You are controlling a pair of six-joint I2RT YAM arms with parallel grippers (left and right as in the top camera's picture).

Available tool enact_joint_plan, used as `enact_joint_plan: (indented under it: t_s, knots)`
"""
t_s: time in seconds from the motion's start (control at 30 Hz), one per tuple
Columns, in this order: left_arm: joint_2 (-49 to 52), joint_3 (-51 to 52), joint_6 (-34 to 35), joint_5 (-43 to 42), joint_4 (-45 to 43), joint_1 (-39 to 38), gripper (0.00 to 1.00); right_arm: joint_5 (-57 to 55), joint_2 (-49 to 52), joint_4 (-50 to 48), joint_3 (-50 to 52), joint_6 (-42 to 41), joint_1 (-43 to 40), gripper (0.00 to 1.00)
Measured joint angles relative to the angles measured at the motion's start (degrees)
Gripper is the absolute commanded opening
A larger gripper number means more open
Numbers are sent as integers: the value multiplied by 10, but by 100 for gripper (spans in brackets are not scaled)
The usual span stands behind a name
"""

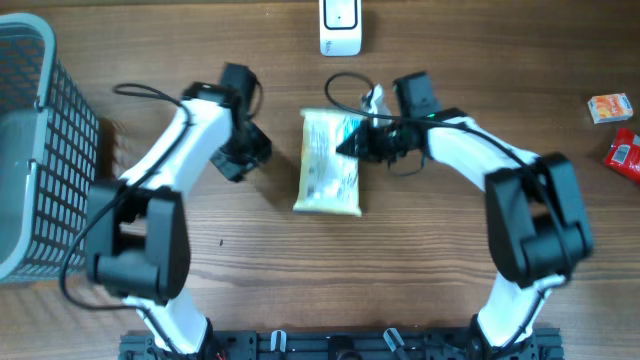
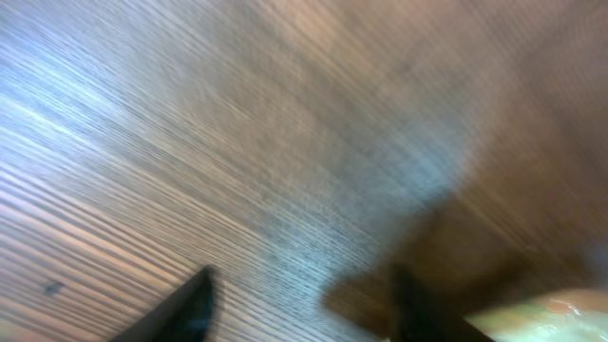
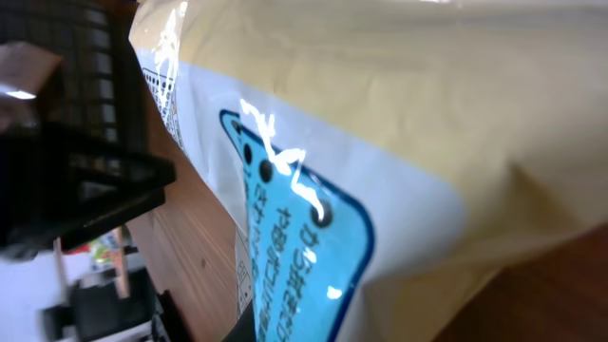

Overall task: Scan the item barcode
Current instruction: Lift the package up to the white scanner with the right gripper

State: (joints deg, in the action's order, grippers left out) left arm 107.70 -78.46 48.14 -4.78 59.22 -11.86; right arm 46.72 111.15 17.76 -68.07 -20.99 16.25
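1. Found right gripper (image 1: 352, 143) pinched tight on the upper right edge of the packet (image 1: 328, 170). Found left gripper (image 2: 294, 318) with dark fingers (image 2: 185, 309) spread apart, gripping nothing, only bare wood between them.
2. Counted two grippers, two white-and-black arms and one packet.
3. Saw the left gripper near the packet's left edge, not touching it.
4. Located the packet at the middle of the table (image 1: 440, 290), between both arms, on the robot's side of the white scanner (image 1: 340, 28). Saw that the gripped edge was lifted off the wood.
5. Noted the packet's look: a flat, rectangular pouch of glossy, crinkled film. Saw a cream-yellow body, a white band and one bright blue rounded label with dark print too blurred to read.
6. Counted further out:
   - one scanner, smooth and rounded, at the far edge
   - one black cable (image 1: 345, 85) looping beside the right wrist
   - one grey lattice-walled basket (image 1: 70, 150) at far left
   - one small orange box (image 1: 609, 107) and one red pack (image 1: 625, 152), near each other at far right
7. Noted the table as brown, streaked wood grain.
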Motion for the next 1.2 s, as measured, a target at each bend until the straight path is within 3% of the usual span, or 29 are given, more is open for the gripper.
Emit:
enact_joint_plan:
  t_s: [0.03, 0.23, 0.43, 0.63, 0.83, 0.97, 1.07, 1.2]
  knots:
    - [-10, -3, -6, 2, 0, 8, 100, 0, -14, -10, -2, 10, -3, 4]
    - [-19, -5, -20, 5, 0, 15, 100, -1, -130, -104, -7, 44, -3, 4]
    - [-19, -5, -20, 5, 2, 15, 100, -73, -214, -106, -8, 49, -3, 4]
    - [-19, -5, -20, 5, 2, 15, 100, -129, -231, -87, -8, 49, -3, 4]
    - [-19, -5, -20, 5, 2, 15, 100, -261, -231, -60, -8, 66, -3, 5]
    - [-19, -5, -20, 5, 2, 15, 100, -455, -231, -68, -7, 120, 28, 4]
    - [-19, -5, -20, 5, 2, 15, 100, -601, -231, -127, -7, 183, 73, 5]
    - [-19, -5, -20, 5, 2, 15, 100, -740, -224, -292, -9, 340, 134, 5]
